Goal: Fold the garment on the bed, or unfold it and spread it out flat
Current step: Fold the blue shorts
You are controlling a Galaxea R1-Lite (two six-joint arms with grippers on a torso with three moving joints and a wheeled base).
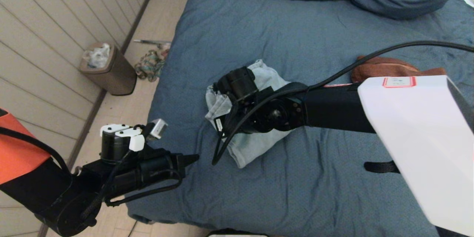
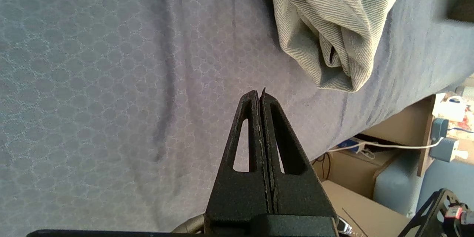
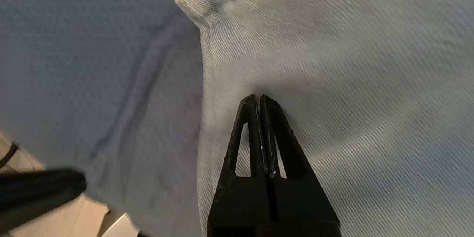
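Right wrist view: right gripper [image 3: 260,98] closed, empty, over pale denim garment [image 3: 333,63]; reopen, pinch hem. Left gripper [image 2: 259,92] closed, idle.

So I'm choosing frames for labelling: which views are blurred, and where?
Head view: sharp. Left wrist view: pale denim garment crisp, only the far top corner smeared. Right wrist view: garment weave soft, and a dark blurred shape near one edge; right pincer itself is sharp.
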